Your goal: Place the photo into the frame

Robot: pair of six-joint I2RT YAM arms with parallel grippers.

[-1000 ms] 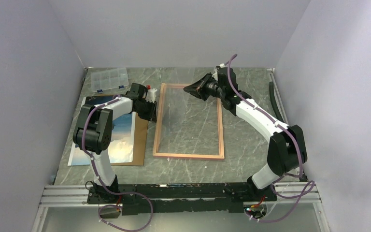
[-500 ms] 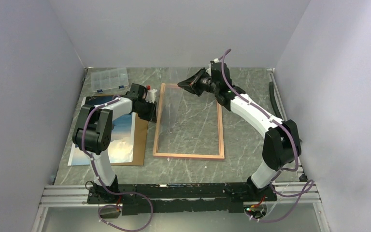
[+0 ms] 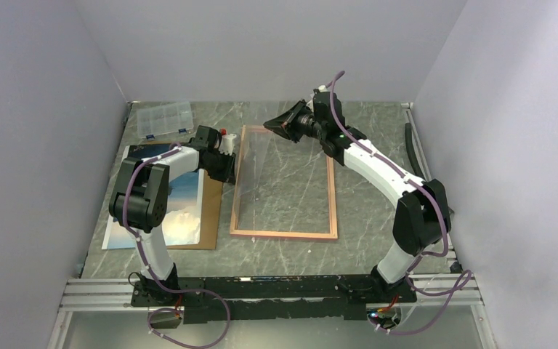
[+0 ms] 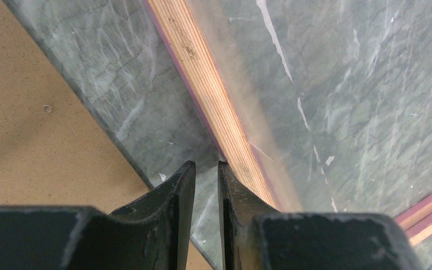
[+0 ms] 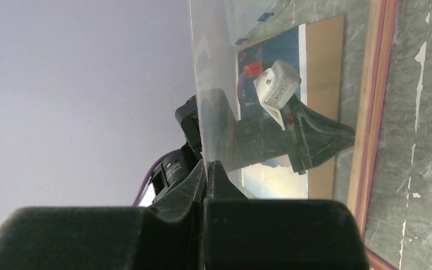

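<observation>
**A:** What has the right claw [image 5: 207,164] got?

**B:** It's pinched shut on the far edge of the clear pane [image 5: 214,67], tilting it up off the frame [image 3: 283,234]. The left claw [image 4: 206,166] sits at the frame's 9 o'clock rail, a slit apart, with nothing seen between.

**A:** Which step?

**B:** Clearing the pane, I'd judge. Next, set it aside, then fetch the photo [image 3: 189,198], face up on the board [image 3: 213,214] at 9 o'clock of the frame.

**A:** Containers?

**B:** The frame holds no photo. The box [image 3: 165,118] at 11 o'clock looks empty, but it's too small to be sure.
</observation>
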